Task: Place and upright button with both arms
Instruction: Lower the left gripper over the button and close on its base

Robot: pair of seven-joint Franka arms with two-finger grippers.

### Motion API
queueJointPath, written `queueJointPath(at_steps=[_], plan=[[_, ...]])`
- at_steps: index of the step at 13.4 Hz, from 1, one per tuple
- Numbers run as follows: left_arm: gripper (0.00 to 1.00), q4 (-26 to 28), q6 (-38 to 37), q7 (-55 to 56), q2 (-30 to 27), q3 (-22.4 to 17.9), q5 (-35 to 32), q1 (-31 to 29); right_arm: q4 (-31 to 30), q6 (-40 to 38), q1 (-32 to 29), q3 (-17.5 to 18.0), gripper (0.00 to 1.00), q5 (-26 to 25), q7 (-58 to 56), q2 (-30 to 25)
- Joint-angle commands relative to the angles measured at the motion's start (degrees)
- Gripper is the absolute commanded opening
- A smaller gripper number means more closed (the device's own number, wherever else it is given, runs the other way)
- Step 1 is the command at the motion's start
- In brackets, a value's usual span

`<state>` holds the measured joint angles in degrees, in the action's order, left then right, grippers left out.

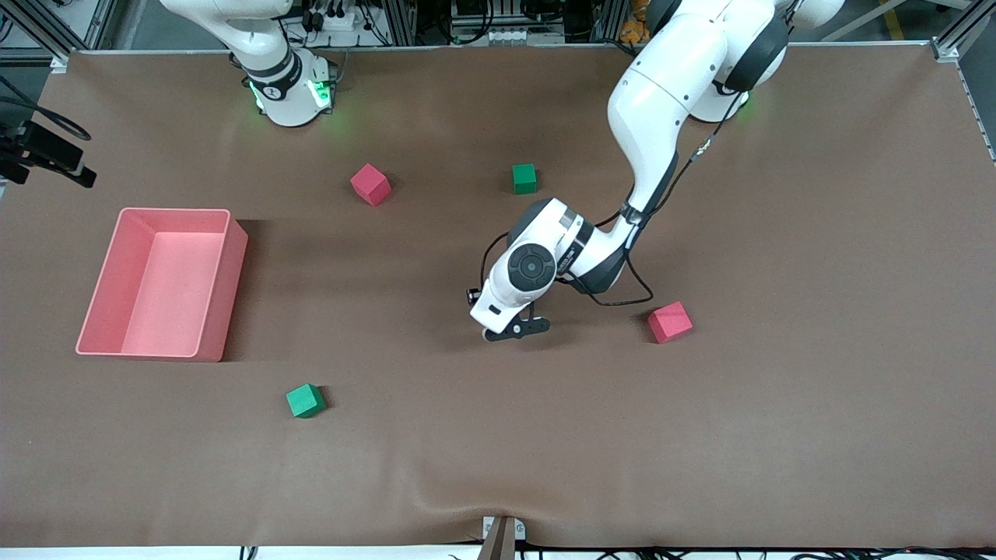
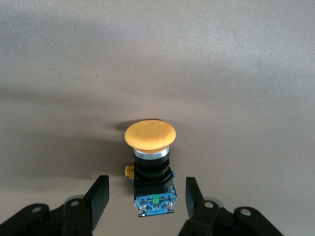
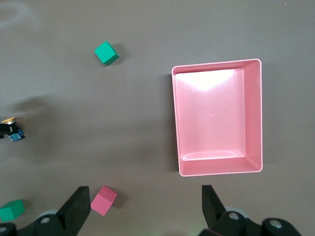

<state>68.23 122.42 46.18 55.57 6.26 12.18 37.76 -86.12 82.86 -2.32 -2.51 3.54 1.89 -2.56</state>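
The button (image 2: pixel 150 162) lies on its side on the brown mat, orange cap pointing away from my left gripper (image 2: pixel 146 187) and its blue terminal end between the two fingers. A gap shows on each side of the body, so the left gripper is open around it and not touching. In the front view the left hand (image 1: pixel 517 328) is low over the middle of the table and hides the button. The right wrist view shows the button (image 3: pixel 11 132) small at its edge. My right gripper (image 3: pixel 143 191) hangs open and empty, high over the right arm's end of the table.
A pink bin (image 1: pixel 159 281) stands toward the right arm's end. One red cube (image 1: pixel 670 322) lies beside the left hand, another (image 1: pixel 370 184) nearer the bases. One green cube (image 1: pixel 524 178) lies near the bases, another (image 1: pixel 305 400) nearer the front camera.
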Motion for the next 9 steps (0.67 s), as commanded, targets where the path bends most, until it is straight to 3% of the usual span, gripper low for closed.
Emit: queueJointPath(at_steps=[1, 6, 9], plan=[[0.67, -1.87, 0.71, -1.18, 1.47, -0.20, 1.53, 0.39, 1.13, -0.41, -0.93, 0.75, 1.00, 0.94, 0.48, 0.28], [0.58, -1.79, 0.71, -2.14, 1.82, -0.20, 1.54, 0.30, 0.78, -0.68, -1.02, 0.67, 1.00, -0.11, -0.13, 0.36], [0.21, -1.79, 0.80, -2.23, 1.91, -0.20, 1.54, 0.04, 0.78, -0.94, -0.67, 0.75, 1.00, -2.48, -0.05, 0.80]])
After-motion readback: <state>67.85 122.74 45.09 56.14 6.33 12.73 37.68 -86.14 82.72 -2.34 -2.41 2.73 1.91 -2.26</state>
